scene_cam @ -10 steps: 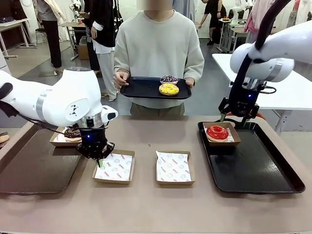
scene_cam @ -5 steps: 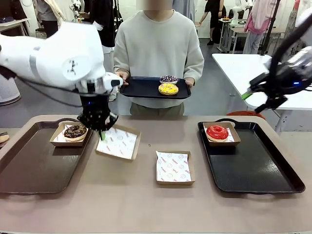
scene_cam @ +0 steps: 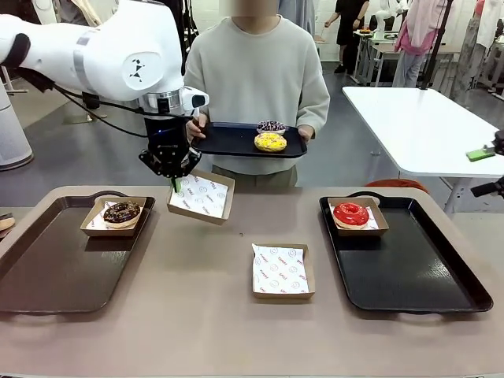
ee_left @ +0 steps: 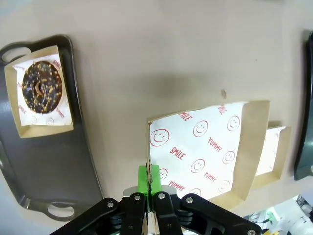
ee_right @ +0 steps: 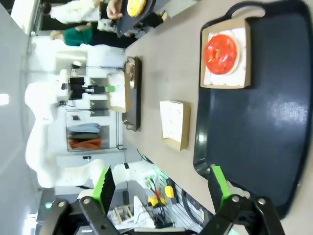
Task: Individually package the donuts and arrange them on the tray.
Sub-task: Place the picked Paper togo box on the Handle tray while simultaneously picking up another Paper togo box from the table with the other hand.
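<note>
Fingers (ee_left: 143,178) of left gripper (ee_left: 149,171): green pads clamped flat together on the side wall of a paper-lined cardboard box (ee_left: 210,147), with only that wall and its liner pinched between them. The box hangs from the fingertips, clear of the table (scene_cam: 197,331) and tilted. Its liner is printed with red smiley faces, SMILE and YUMMY, and it is empty.

Right gripper (ee_right: 161,183): fingers spread wide, nothing between them, touching nothing, raised off to the side of the table.

Chocolate-glazed donut (ee_left: 41,88): lies in its own lined box on the brown tray (ee_left: 73,161), well apart from the left fingers, on the side away from the pinched box.

Red donut (scene_cam: 350,213): sits in a lined box at the far corner of the black tray (scene_cam: 417,276), far out beyond the right fingers.

Yellow donut (scene_cam: 270,142) and purple donut (scene_cam: 272,126): unboxed, side by side on the held tray (scene_cam: 228,142), which a person's hand (scene_cam: 305,134) grips at its end. This tray is just beyond the left fingers and level with the wrist above them.

Second empty box (scene_cam: 282,270): flat on the table between the two trays, below and past the box in the left fingers, and partly hidden behind it in the left wrist view.
</note>
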You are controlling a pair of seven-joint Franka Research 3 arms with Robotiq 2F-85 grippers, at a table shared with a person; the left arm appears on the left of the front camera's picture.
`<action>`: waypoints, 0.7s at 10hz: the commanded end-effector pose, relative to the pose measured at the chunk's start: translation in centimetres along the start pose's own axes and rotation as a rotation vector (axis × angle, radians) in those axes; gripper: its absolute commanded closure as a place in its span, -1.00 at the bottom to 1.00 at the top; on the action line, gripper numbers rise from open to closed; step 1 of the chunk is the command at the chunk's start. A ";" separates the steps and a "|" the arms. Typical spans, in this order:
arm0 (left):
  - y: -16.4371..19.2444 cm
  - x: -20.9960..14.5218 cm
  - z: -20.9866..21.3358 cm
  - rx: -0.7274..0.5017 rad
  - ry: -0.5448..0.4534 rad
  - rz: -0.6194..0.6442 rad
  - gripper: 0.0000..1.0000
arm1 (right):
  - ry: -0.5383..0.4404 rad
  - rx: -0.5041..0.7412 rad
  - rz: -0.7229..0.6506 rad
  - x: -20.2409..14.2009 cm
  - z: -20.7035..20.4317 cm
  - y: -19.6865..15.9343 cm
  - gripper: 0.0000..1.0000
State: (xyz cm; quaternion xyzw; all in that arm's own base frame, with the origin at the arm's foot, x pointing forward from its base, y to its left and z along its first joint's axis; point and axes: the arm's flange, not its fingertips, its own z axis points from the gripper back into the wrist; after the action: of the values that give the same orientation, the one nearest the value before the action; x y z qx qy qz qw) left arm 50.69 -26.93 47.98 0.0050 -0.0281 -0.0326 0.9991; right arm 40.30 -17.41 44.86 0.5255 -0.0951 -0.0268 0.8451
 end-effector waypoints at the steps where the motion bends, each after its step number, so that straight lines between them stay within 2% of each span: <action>1: -0.7 2.6 0.3 0.034 0.018 0.050 1.00 | -0.066 0.079 0.034 -2.7 -0.1 -1.3 -1.00; 5: -1.0 5.2 -0.5 0.052 0.025 0.066 1.00 | -0.121 0.129 0.019 -6.7 0.2 -4.7 -1.00; 7: -0.4 4.6 -0.8 0.014 0.031 0.039 1.00 | -0.096 0.100 0.003 -6.1 0.6 -4.7 -1.00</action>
State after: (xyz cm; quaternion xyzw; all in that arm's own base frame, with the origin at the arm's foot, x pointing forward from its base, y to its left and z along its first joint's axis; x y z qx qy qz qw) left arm 55.68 -27.79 47.28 0.0121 -0.0124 -0.0124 0.9998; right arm 33.92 -19.17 39.45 0.5673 -0.1386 -0.0485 0.8103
